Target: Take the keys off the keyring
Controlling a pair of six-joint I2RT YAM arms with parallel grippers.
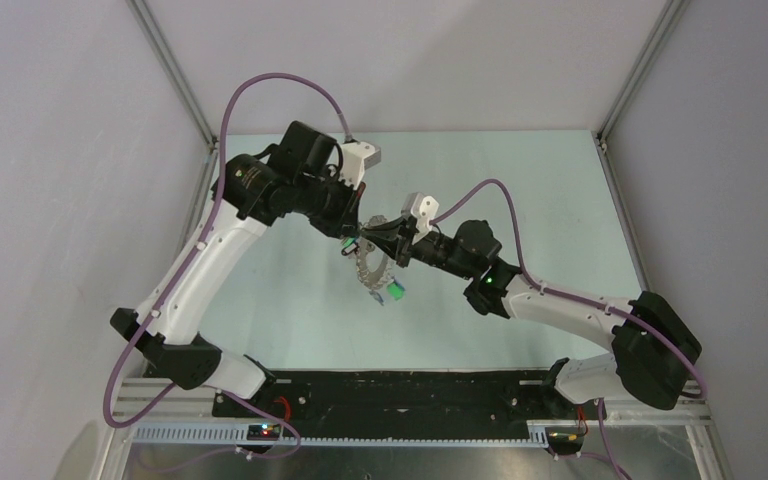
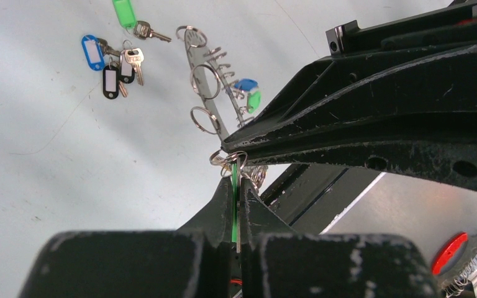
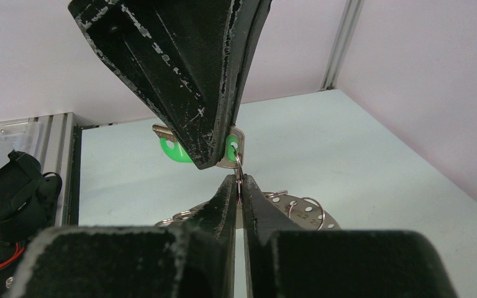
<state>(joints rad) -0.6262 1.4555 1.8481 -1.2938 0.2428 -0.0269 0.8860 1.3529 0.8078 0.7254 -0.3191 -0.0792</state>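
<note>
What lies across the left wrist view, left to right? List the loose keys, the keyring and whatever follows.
Blue-tagged key → black-tagged key → keyring → green tag beside it → red piece. Left out: the loose green-tagged key, above the black one.

Top external: high, behind arm bases [image 1: 222,372], looks down over whole worktop [image 1: 290,320] — far. Left wrist: tight, along left end effector [image 2: 237,180], down onto worktop. Right wrist: tight, along right end effector [image 3: 238,183], level toward walls [image 3: 68,74]. Shared — keyring [image 1: 368,268], both end effector tips.
</note>
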